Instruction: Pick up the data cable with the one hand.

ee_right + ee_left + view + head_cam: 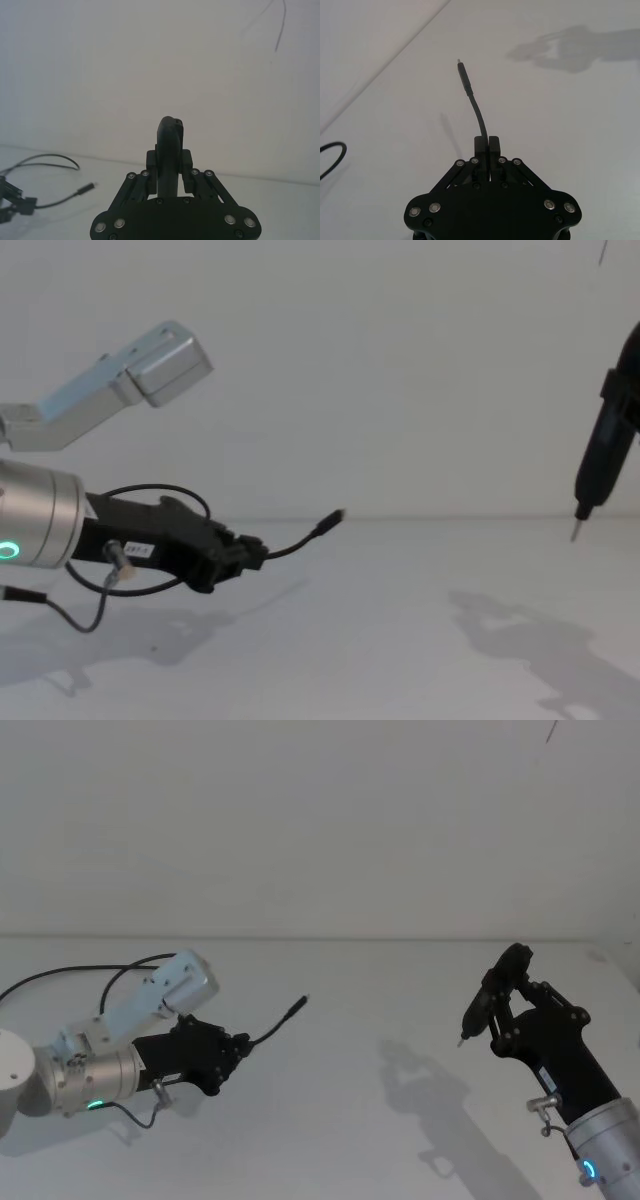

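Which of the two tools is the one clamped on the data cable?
The left tool, low over the table, shut on the data cable behind its plug; the right tool, raised, grips a dark pen-like object instead.

Black jaws, silver wrists (100, 1075), green and blue rings (95, 1103)

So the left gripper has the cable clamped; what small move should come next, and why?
Probably a short straight lift with the left gripper, kept shut. Its fingers clamp the data cable behind the plug, which juts out above the table, while the cable's long end trails back across the surface. The right gripper, shut on a black tool, stands well apart.
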